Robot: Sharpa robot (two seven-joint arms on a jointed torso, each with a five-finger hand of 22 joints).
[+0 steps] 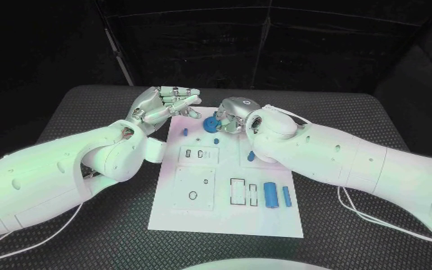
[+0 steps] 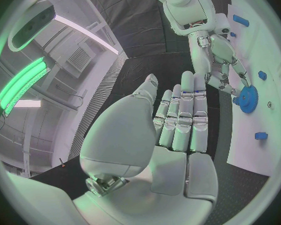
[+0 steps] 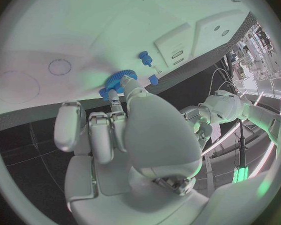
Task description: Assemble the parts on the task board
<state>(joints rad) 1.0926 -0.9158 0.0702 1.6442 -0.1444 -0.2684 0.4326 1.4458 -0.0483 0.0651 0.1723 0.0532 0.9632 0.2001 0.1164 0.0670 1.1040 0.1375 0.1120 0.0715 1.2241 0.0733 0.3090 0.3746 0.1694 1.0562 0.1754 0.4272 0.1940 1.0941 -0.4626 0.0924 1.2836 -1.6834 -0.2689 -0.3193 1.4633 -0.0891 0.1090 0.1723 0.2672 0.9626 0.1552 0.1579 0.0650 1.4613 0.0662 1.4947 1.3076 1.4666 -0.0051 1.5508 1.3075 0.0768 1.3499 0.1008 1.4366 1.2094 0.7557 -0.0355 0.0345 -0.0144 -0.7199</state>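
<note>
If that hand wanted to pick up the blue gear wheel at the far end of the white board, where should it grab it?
Probably by the toothed rim, from above. The blue gear seems to lie flat on the task board, so only its top and edge are free. The right hand already has its fingertips at that rim; whether it grips yet I cannot tell. The left hand holds nothing, fingers straight.

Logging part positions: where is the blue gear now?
Head view: the gear is at the board's far end, at the right hand's fingertips.
</note>
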